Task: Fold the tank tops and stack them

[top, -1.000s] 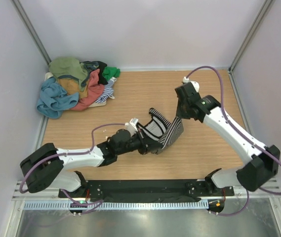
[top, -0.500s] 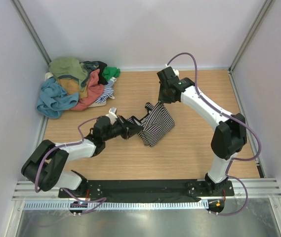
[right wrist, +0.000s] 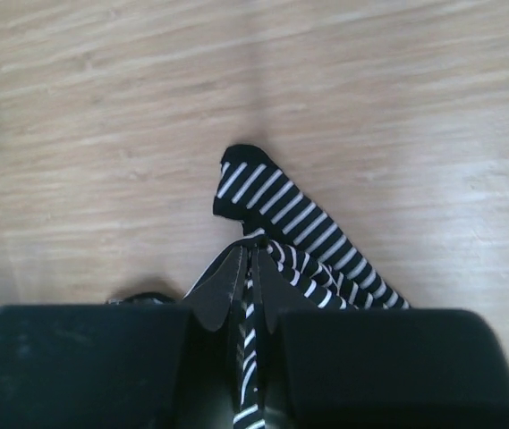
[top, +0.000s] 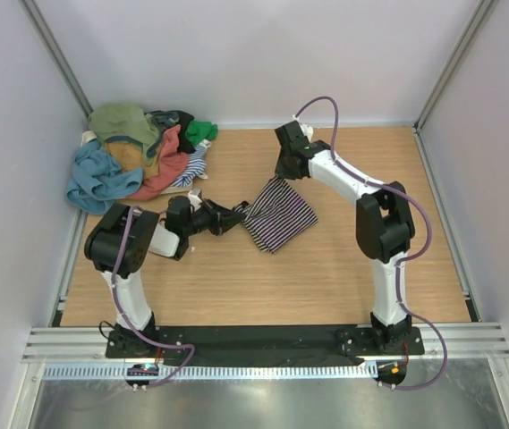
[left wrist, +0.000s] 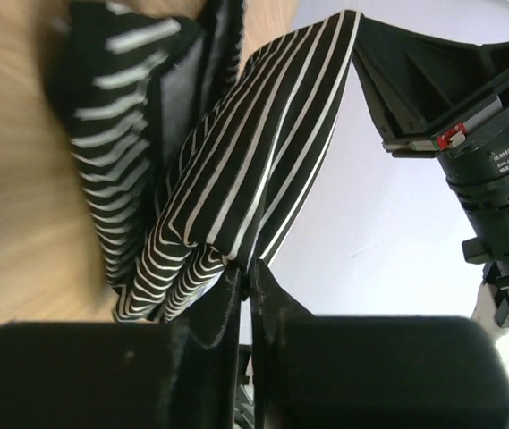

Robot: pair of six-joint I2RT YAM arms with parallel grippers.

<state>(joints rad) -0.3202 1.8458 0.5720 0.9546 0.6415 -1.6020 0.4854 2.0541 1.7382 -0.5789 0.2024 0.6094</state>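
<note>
A black-and-white striped tank top (top: 279, 214) lies mostly on the wooden table (top: 343, 268) near its middle, stretched between both grippers. My left gripper (top: 241, 214) is shut on its left edge; in the left wrist view the striped cloth (left wrist: 236, 161) rises from the closed fingertips of the left gripper (left wrist: 246, 268). My right gripper (top: 282, 176) is shut on its far corner; in the right wrist view a strap (right wrist: 299, 223) trails on the wood beyond the right gripper (right wrist: 252, 255). The other tank tops sit in a pile (top: 138, 156) at the back left.
The pile holds an olive top (top: 124, 121), a teal-blue one (top: 97, 179), a coral one (top: 169, 170) and a green one (top: 202, 131). Grey walls enclose the table on three sides. The left arm lies low along the table's left side.
Both grippers have carried the striped top back and to the left. It now lies flatter and more spread out. The left arm has folded in close to the left side.
</note>
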